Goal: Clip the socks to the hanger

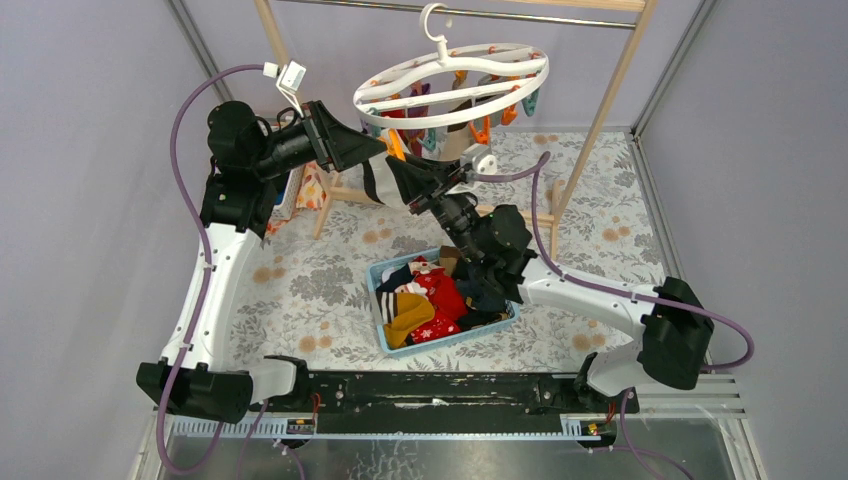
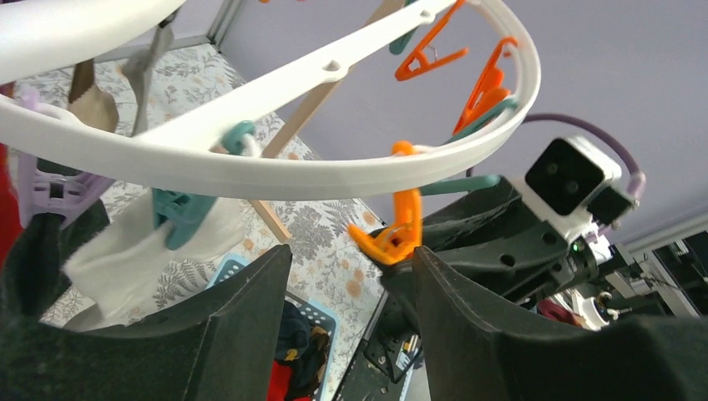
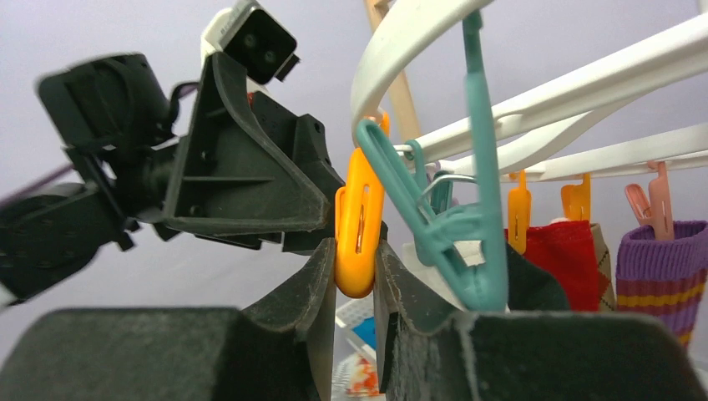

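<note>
The white ring hanger (image 1: 450, 85) hangs from the rail by its hook. My right gripper (image 3: 356, 251) is shut on an orange clip (image 3: 359, 225) at the ring's near-left rim, squeezing its lower end. A teal clip (image 3: 451, 225) hangs just right of it. My left gripper (image 2: 351, 251) stands open and holds nothing, with its right fingertip close beside that orange clip (image 2: 392, 234). A white sock (image 2: 142, 251) hangs from a teal clip (image 2: 179, 213). A red sock (image 3: 568, 251) and a purple striped sock (image 3: 659, 267) hang farther round the ring. Loose socks (image 1: 435, 300) lie in the basket.
A blue basket (image 1: 385, 335) sits mid-table on the floral cloth. The wooden rail frame (image 1: 610, 100) stands behind and around the hanger. Both grippers (image 1: 378, 150) (image 1: 400, 172) crowd together under the ring's left edge. Folded clothes (image 1: 310, 190) lie at the left.
</note>
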Available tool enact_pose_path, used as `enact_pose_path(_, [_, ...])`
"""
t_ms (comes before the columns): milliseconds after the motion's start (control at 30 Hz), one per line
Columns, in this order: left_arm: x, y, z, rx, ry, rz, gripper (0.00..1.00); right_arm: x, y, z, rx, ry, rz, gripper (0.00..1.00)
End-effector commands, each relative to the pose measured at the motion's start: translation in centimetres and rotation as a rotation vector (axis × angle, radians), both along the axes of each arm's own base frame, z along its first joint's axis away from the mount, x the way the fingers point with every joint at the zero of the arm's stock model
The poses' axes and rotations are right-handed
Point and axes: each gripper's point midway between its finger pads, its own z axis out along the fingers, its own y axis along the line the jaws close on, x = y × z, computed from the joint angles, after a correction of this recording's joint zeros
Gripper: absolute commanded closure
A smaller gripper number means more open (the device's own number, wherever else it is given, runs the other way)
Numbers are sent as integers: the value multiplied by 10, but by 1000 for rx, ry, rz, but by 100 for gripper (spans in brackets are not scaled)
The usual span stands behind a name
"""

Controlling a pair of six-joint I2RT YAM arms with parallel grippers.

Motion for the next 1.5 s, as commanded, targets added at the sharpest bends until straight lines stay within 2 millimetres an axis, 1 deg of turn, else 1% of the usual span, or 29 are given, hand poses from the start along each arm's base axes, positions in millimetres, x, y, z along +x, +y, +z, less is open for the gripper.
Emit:
enact_pose_path(0, [2, 1, 19, -19, -20, 39, 34, 12, -2, 13, -57, -71, -156, 100])
enact_pose_path(233, [7, 1, 16, -14, -15, 51, 30, 15, 11, 11, -118, -105, -201, 100])
enact_pose_path(400, [18, 5, 10, 10, -9, 109, 30, 17, 17, 13, -143, -117, -227, 100])
enact_pose_path(600, [38, 14, 12, 27, -9, 217, 36, 18, 29, 8, -191, -131, -250, 100])
enact_pose_path(767, [43, 10, 17, 15, 0, 205, 37, 20, 34, 5, -215, -136, -265, 100])
enact_pose_path(867, [41, 5, 13, 16, 15, 182, 38, 21, 36, 5, -220, -135, -270, 100])
enact_pose_path(967, [43, 4, 8, 18, 28, 187, 39, 21, 41, 4, -233, -138, -267, 100])
enact_pose_path(1033, [45, 4, 7, 20, 29, 187, 42, 21, 43, 3, -238, -139, -268, 100])
enact_pose_path(1067, [46, 4, 8, 20, 27, 188, 45, 20, 44, 2, -239, -138, -266, 100])
enact_pose_path(1167, [48, 5, 10, 25, 12, 200, 58, 20, 44, -2, -251, -133, -265, 100])
enact_pose_path(1200, [49, 6, 9, 30, 5, 206, 64, 20, 44, -3, -254, -130, -266, 98])
enact_pose_path(1233, [50, 7, 11, 33, -5, 212, 69, 21, 43, -5, -253, -122, -270, 91])
enact_pose_path(1267, [51, 7, 9, 38, -7, 214, 74, 23, 39, -6, -247, -103, -284, 80])
enact_pose_path(1333, [52, 8, 9, 48, -17, 216, 82, 28, 27, -12, -237, -40, -331, 55])
enact_pose_path(1400, [53, 8, 5, 59, -12, 215, 89, 29, 15, -20, -278, -4, -363, 34])
enact_pose_path(1433, [53, 8, 4, 63, -12, 214, 91, 27, 7, -26, -288, 17, -370, 17])
enact_pose_path(1467, [52, 7, 2, 66, -12, 210, 92, 24, -4, -29, -282, 34, -375, 3])
